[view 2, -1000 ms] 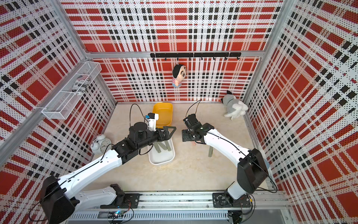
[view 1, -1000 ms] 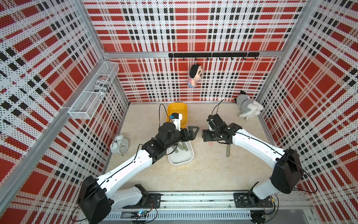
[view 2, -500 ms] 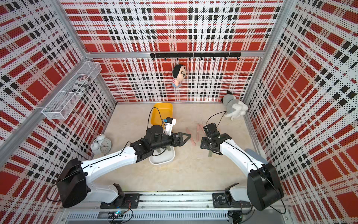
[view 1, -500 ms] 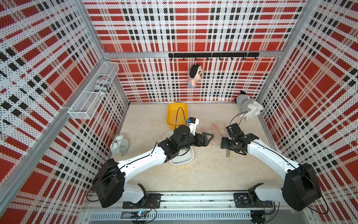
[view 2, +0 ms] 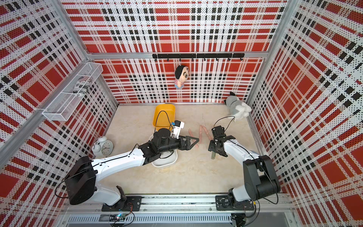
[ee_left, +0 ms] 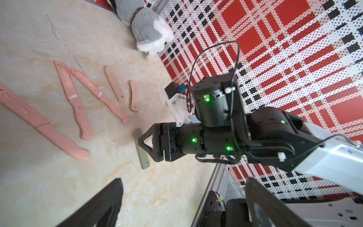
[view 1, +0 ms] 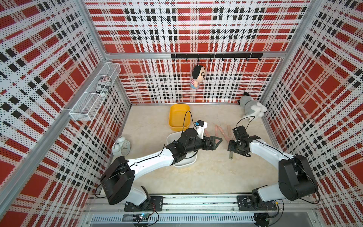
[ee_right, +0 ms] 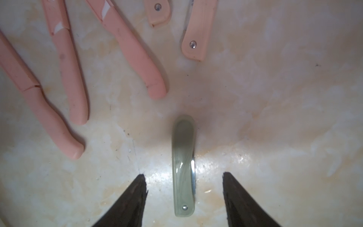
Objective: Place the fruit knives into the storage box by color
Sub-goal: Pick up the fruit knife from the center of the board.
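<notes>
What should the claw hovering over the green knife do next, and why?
Probably lower the right gripper a little and close it on the green knife. Its jaws stand open on either side of the knife without touching it, and the knife lies flat on the table, lined up between them.

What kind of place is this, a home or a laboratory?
Probably a robot test booth, not a real home: plaid pegboard walls enclose a table, and two robot arms stand on a rail.

The right claw [view 1: 232, 149] hangs over an olive knife [view 1: 231, 155] toward the worktop's [view 1: 206, 176] right edge; pink knives [view 1: 217, 129] lie just beyond it, beside the left claw [view 1: 218, 140].
</notes>
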